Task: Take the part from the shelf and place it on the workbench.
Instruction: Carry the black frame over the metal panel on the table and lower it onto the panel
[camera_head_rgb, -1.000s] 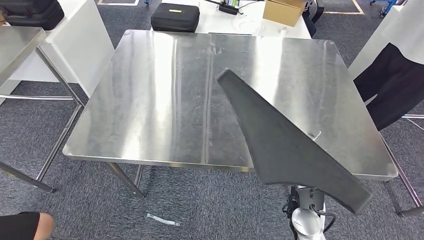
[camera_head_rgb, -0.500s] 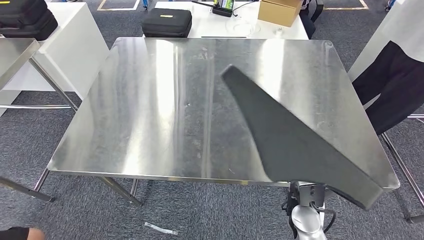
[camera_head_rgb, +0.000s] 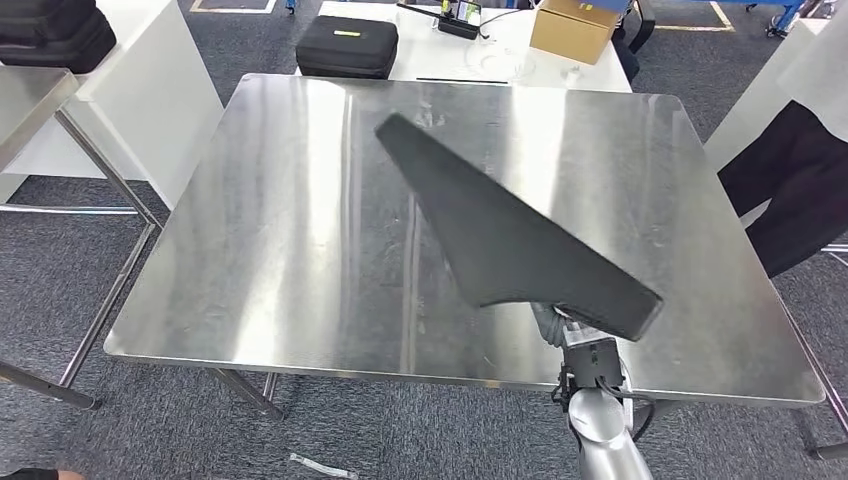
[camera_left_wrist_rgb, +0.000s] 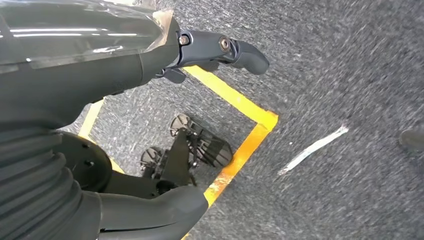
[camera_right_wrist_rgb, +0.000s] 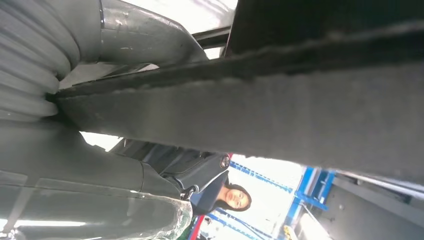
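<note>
The part (camera_head_rgb: 500, 235) is a long dark grey wedge, narrow at its far tip and wide at the near end. It hangs slightly above the middle of the steel workbench (camera_head_rgb: 280, 250), tip pointing to the far left. My right hand (camera_head_rgb: 560, 322) grips it from underneath at the wide end and is mostly hidden by it. The right wrist view shows the part's underside (camera_right_wrist_rgb: 280, 105) close up, lying across my right hand (camera_right_wrist_rgb: 90, 145). My left hand (camera_left_wrist_rgb: 150, 60) hangs over the carpet with fingers apart and holds nothing.
A person in dark trousers (camera_head_rgb: 790, 190) stands at the workbench's right side. Beyond the bench a white table carries a black case (camera_head_rgb: 347, 45) and a cardboard box (camera_head_rgb: 572, 27). A second steel table (camera_head_rgb: 30, 95) and a white cabinet (camera_head_rgb: 150, 80) stand to the left.
My right arm has reached forward and carried the part left and farther over the workbench. The view has also shifted slightly.
</note>
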